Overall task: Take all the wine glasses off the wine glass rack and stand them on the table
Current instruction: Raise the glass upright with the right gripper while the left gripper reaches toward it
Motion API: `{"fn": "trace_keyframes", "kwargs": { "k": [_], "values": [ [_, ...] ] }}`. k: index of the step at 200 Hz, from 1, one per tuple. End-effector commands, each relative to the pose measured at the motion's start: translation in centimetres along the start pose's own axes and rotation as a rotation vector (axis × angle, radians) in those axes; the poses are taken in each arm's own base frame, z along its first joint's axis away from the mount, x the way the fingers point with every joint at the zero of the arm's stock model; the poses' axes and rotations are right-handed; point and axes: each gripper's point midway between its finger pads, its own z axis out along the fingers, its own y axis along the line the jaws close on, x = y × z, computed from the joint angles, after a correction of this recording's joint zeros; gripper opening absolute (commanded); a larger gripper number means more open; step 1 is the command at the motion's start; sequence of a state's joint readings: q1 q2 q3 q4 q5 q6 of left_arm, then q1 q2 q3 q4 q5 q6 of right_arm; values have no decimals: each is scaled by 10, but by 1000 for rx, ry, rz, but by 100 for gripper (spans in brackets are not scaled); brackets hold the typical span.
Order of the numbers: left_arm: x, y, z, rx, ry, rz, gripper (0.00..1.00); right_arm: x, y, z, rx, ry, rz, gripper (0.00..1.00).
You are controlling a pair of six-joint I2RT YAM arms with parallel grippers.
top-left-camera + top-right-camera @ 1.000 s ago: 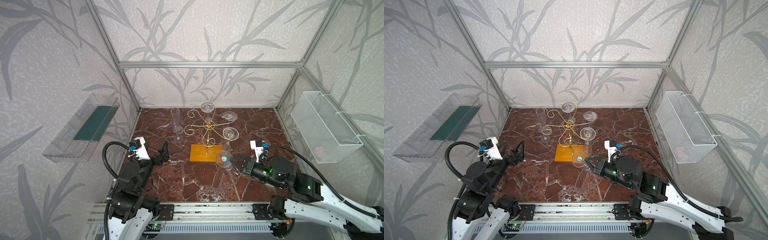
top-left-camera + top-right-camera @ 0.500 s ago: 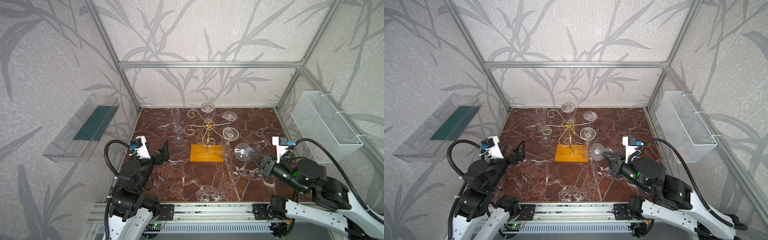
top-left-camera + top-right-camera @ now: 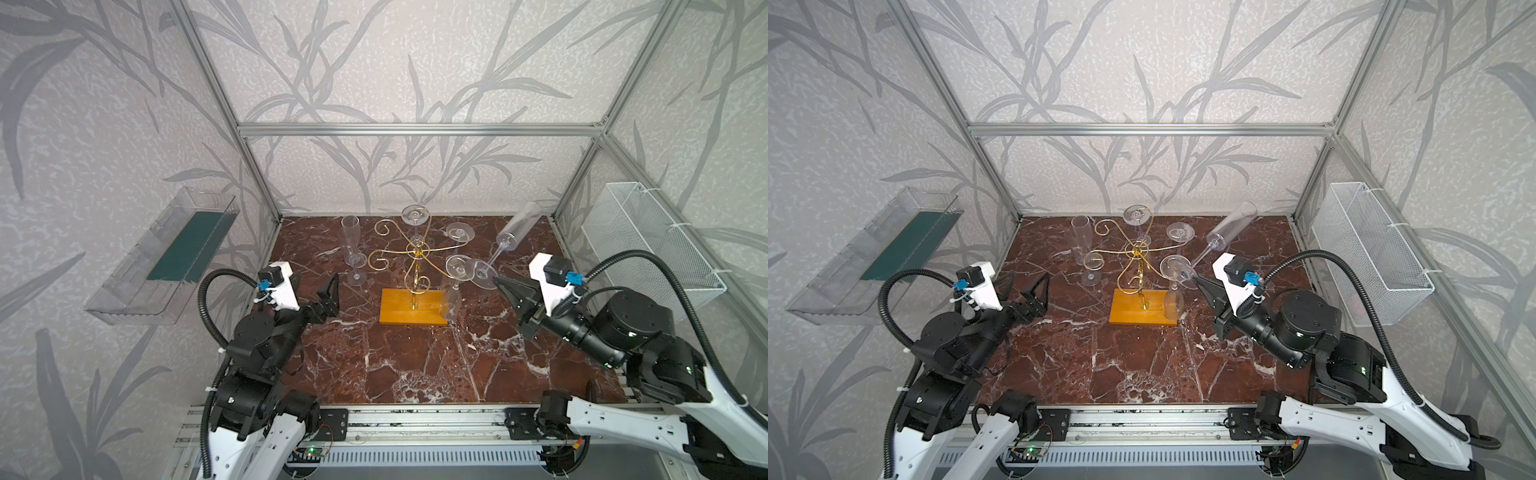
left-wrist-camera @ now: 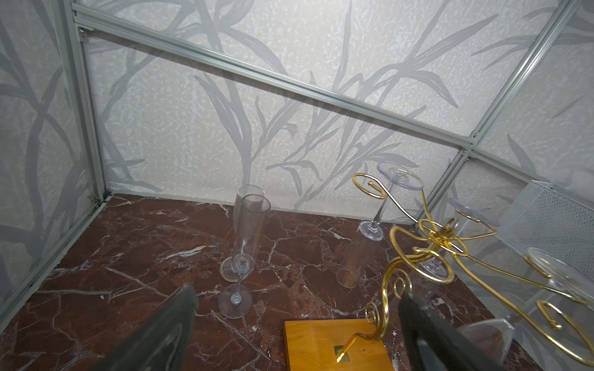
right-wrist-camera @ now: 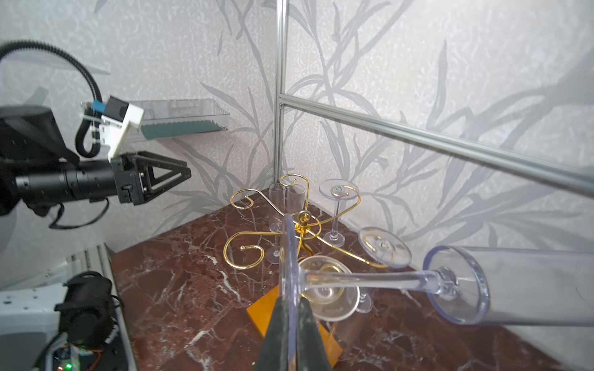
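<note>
My right gripper (image 3: 497, 283) (image 5: 291, 303) is shut on the rim of the round foot of a clear, tall wine glass (image 3: 517, 228) (image 3: 1230, 227) (image 5: 369, 278). The glass hangs in the air right of the wine glass rack (image 3: 415, 252) (image 3: 1136, 252), tilted, with its bowl pointing to the far right corner. The rack is gold wire on an orange wooden base (image 3: 405, 309) (image 4: 321, 340). Three glasses hang upside down from its arms (image 3: 458, 266). My left gripper (image 3: 329, 291) (image 4: 297, 294) is open with nothing in it, left of the rack.
Two clear flutes (image 3: 352, 249) (image 4: 246, 231) stand on the marble floor to the rack's left. A white wire basket (image 3: 648, 245) hangs on the right wall. A clear tray (image 3: 166, 257) with a green bottom hangs on the left wall.
My right gripper has carried the glass from the front of the rack rightward and up, and has tipped its bowl toward the far right corner. The left arm has moved only slightly.
</note>
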State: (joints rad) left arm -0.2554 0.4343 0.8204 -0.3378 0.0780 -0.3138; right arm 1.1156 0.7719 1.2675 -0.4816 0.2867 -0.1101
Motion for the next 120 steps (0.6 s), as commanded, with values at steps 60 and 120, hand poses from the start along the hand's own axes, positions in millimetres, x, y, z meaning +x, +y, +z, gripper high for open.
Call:
{"fn": "trace_keyframes", "kwargs": {
  "k": [60, 120],
  "values": [
    [-43, -78, -8, 366, 55, -25, 99, -30, 31, 18, -103, -168, -552, 0],
    [-61, -117, -7, 577, 71, -96, 96, -25, 39, 33, -96, -196, -721, 0]
  ]
}}
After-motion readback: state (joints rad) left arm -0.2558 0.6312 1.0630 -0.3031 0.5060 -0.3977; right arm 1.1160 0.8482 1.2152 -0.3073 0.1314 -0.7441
